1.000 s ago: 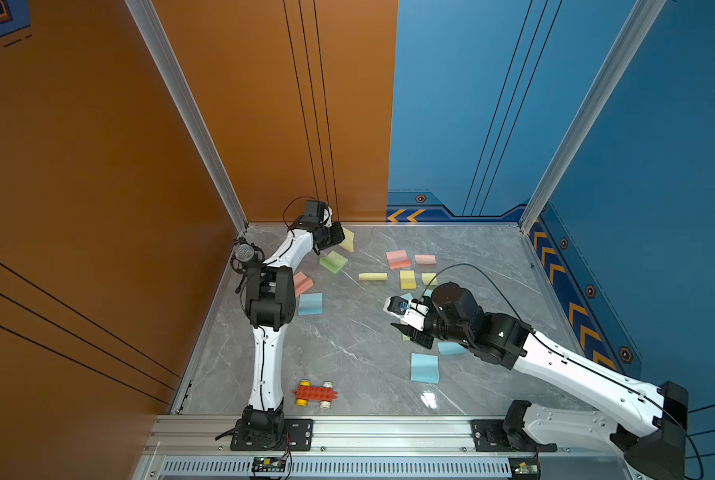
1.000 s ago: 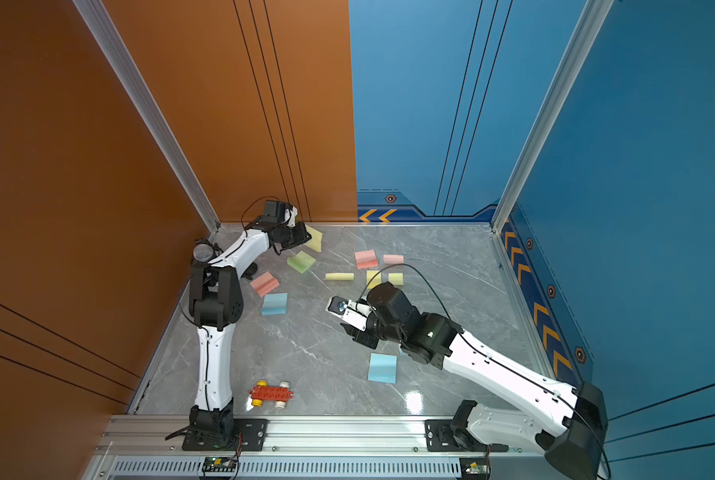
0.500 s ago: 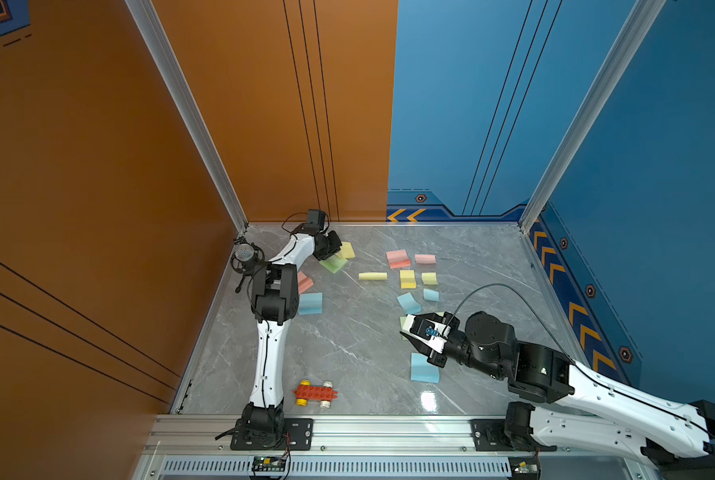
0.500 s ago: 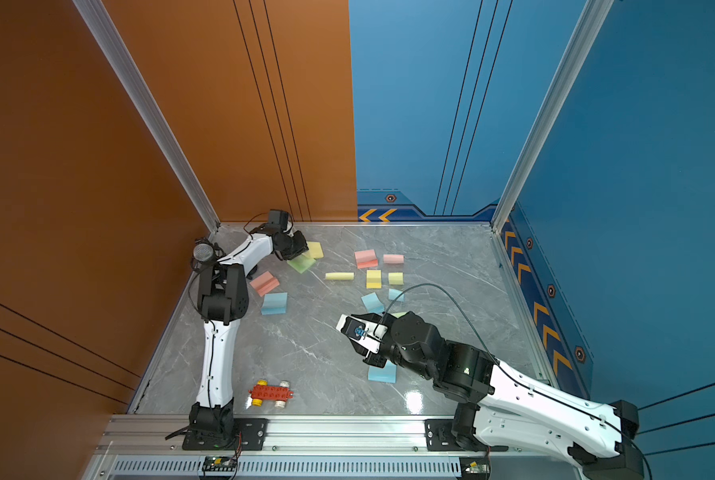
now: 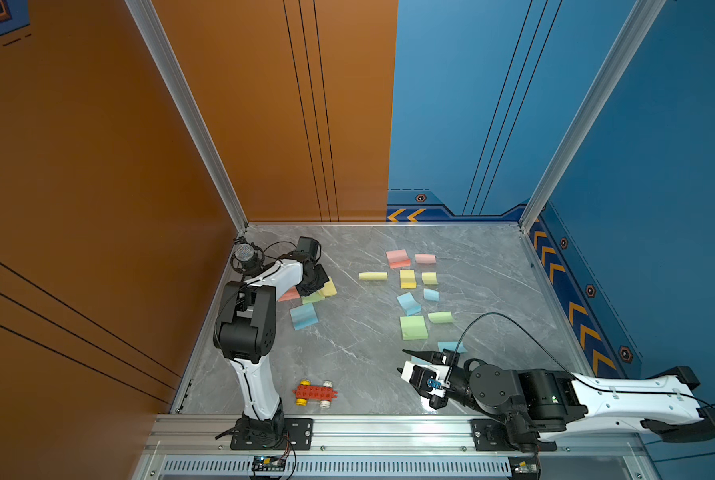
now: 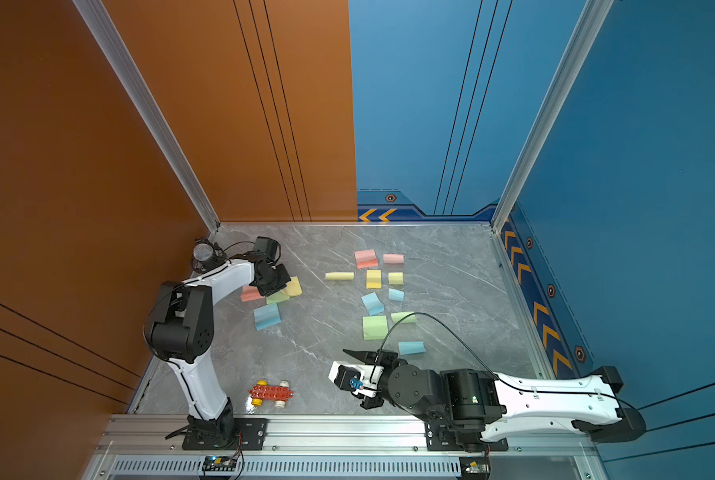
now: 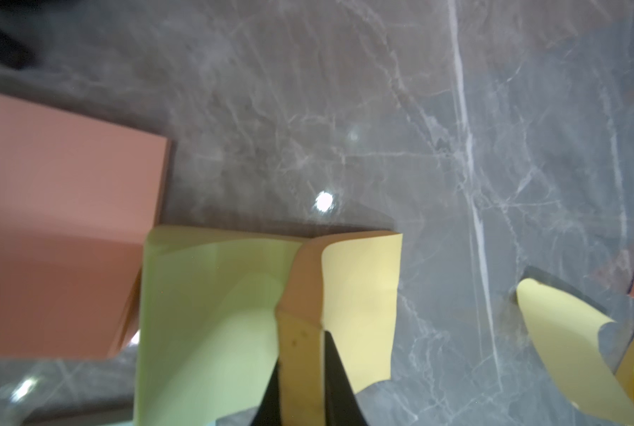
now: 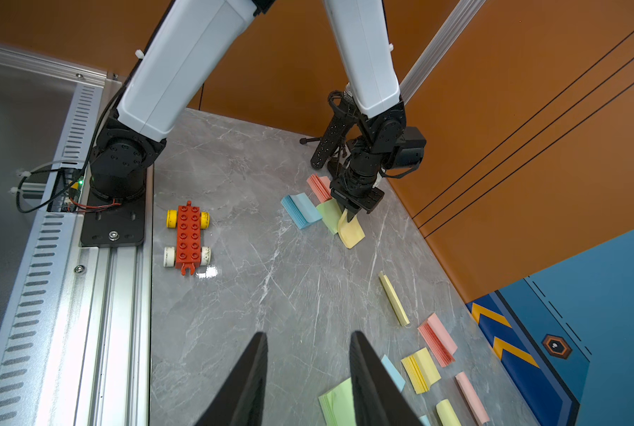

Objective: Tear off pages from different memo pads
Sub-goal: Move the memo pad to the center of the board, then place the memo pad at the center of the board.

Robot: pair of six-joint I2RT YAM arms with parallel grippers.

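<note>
While shut, L tool (image 8: 352, 215) grips page (image 8: 353, 234).

Tabletop (image 5: 347, 365): grey veined stone-look slab, polished, throwing back lamp glints.
Memo pads (image 5: 413, 327): matt pastel paper, leaf edges finely ribbed.
Pages (image 5: 440, 317): thin matt paper, smooth.
Toy car (image 5: 315, 392), lower centre: glossy red moulded plastic, studded.
Arm shells (image 5: 258, 386): smooth white plastic, satin; joints matt black.
Front rail (image 5: 389, 430), bottom edge: brushed bare aluminium.
Walls (image 5: 98, 166): orange and blue panels, matt, perhaps laminate.
</note>
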